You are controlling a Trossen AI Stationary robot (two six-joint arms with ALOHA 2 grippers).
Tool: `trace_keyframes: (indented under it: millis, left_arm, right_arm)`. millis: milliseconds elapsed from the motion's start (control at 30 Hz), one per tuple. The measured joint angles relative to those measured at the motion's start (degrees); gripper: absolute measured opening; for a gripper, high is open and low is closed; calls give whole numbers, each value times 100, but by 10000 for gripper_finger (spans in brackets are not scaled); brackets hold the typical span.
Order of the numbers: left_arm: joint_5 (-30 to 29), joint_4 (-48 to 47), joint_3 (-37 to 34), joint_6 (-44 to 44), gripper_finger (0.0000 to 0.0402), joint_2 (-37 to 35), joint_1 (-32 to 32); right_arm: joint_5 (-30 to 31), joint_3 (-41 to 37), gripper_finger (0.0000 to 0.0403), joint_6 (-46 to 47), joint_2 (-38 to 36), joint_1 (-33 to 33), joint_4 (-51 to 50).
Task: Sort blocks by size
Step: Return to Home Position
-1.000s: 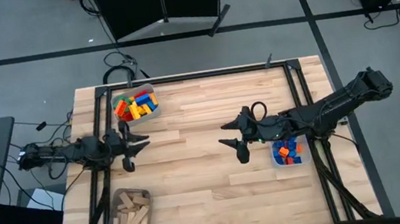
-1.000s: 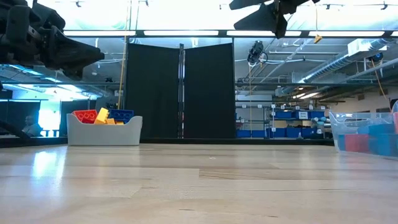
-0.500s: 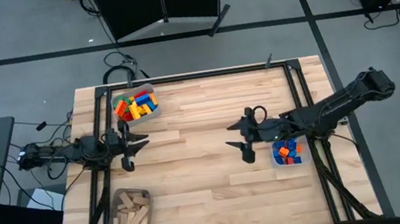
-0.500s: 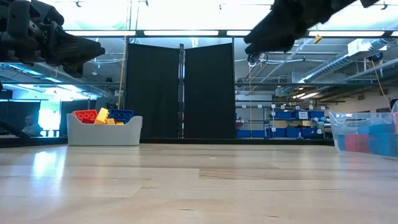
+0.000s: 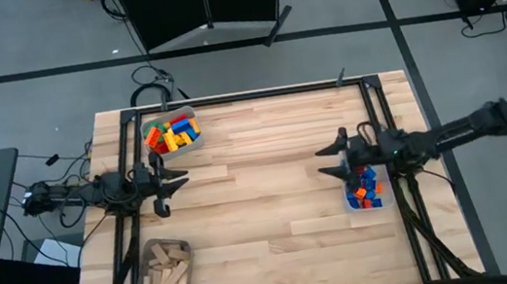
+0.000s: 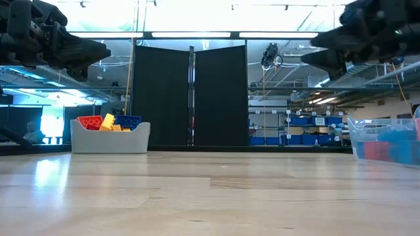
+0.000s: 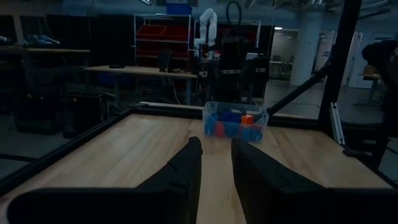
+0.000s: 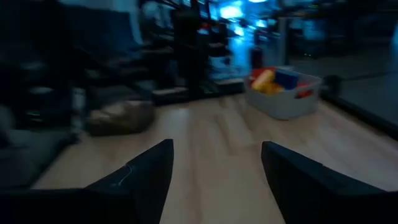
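Fingers [image 8: 149, 171] on the right gripper [image 5: 327, 162] are spread wide with nothing between them. It hangs right of centre in the high view, just left of the clear bin [image 5: 390, 195]. Over at left centre, the left gripper [image 5: 183, 177] shows only a narrow gap between its fingers [image 7: 186, 171], and it is empty too.

Containers now! Lower left, a dark bin [image 5: 187, 247] is heaped with tan wooden pieces [image 5: 166, 279]. At the table's right edge, the clear bin carries blue, orange and red studded bricks [image 5: 366, 191]. Upper left, the grey bin [image 6: 109, 141] is piled with red, yellow, blue, green and orange bricks [image 5: 171, 134].

From table height the clear bin is cut off by the frame's right edge, its load just blocks of colour behind the wall. In the right wrist view the dark bin is hard to make out.

It all sits on a pale wooden table [image 5: 268, 248]. Beyond it stand black screen panels [image 6: 190, 95] and shelving [image 6: 295, 128].
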Motion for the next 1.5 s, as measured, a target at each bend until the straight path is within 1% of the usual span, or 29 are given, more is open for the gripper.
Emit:
trace_keyframes:
  millis: [67, 133, 167, 233, 400, 600, 800, 967, 1067, 1300, 1500]
  left_arm:
    - [2, 2, 0, 0, 97, 0, 0]
    - [2, 3, -2, 0, 97, 0, 0]
    - [2, 2, -2, 0, 97, 0, 0]
    - [2, 7, -2, 0, 97, 0, 0]
    - [2, 4, -2, 0, 97, 0, 0]
    - [2, 3, -2, -2, 97, 0, 0]
    - [2, 2, -2, -2, 97, 0, 0]
    - [2, 2, -2, -2, 97, 0, 0]
    - [2, 2, -2, -2, 97, 0, 0]
    - [2, 15, -2, -2, 97, 1, 0]
    - [2, 17, -2, -2, 97, 2, 1]
  right_arm:
    - [-679, -267, 258, 55, -511, -355, -24]
    - [-1169, -439, 257, 102, -918, -674, -23]
    - [-1294, -519, 256, 106, -1092, -803, -27]
    - [-1359, -643, 254, 108, -1384, -1006, -98]
    - [-1317, -724, 252, 332, -2039, -1262, -782]
    - [-1069, -724, 252, 468, -2749, -1229, -1639]
    - [-963, -724, 250, 662, -3457, -984, -2394]
    - [-712, -724, 250, 720, -3943, -540, -3052]
    - [-590, -720, 250, 451, -3969, -325, -2968]
    - [-621, -720, 250, 63, -3970, 84, -3057]
    - [-267, -720, 251, -78, -3969, 209, -3017]
